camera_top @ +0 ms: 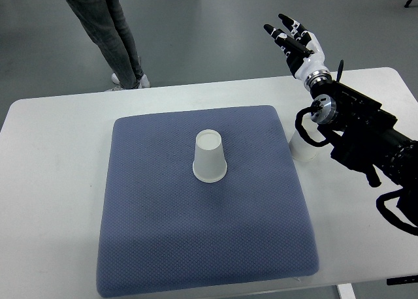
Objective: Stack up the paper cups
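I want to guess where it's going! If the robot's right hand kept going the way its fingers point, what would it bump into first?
Probably nothing. The right hand is open, fingers pointing up and away past the table's far edge, over bare floor. The paper cup on the blue mat lies off that line.

I read no text, label, brand or number anywhere: cup (209, 157), pad (202, 201) and table (52, 155) are all unmarked.
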Robot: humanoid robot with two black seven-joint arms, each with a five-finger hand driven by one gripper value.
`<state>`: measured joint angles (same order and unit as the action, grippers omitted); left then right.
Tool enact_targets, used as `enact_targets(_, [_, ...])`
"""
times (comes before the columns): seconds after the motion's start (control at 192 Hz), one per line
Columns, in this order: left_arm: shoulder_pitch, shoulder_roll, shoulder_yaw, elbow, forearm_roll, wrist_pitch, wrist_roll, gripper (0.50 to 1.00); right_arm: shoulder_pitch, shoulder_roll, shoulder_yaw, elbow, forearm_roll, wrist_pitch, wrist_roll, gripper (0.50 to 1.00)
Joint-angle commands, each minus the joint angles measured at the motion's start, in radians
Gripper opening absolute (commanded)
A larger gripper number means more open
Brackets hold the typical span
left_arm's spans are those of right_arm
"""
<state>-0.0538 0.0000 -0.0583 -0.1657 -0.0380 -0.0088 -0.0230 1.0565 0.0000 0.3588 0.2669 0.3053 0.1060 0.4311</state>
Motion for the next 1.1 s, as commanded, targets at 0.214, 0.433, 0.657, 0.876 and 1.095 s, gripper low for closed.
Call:
enact_targets(0.214, [-0.001, 0.0, -0.002, 0.005, -0.002, -0.005, 0.0, 1.0, 0.002, 0.0, 0.0, 0.0, 0.0, 0.0, 0.0, 0.948])
enact_targets(0.433, [0.002, 0.0, -0.003, 0.018, -0.002, 0.006, 0.0, 1.0, -0.001, 0.0, 0.0, 0.0, 0.0, -0.003, 0.0, 0.948])
enact_targets(0.657, [0.002, 0.0, -0.002, 0.014, -0.002, 0.003, 0.0, 1.0, 0.0, 0.0, 0.0, 0.0, -0.002, -0.003, 0.0, 0.948])
enact_targets(0.876, [0.002, 0.0, -0.003, 0.015, -0.002, 0.003, 0.0, 1.0, 0.002, 0.0, -0.001, -0.001, -0.002, -0.011, 0.0, 0.948])
enact_targets(1.095, [0.002, 0.0, -0.003, 0.015, -0.002, 0.003, 0.0, 1.0, 0.022, 0.0, -0.012, 0.0, 0.0, -0.011, -0.003, 0.948])
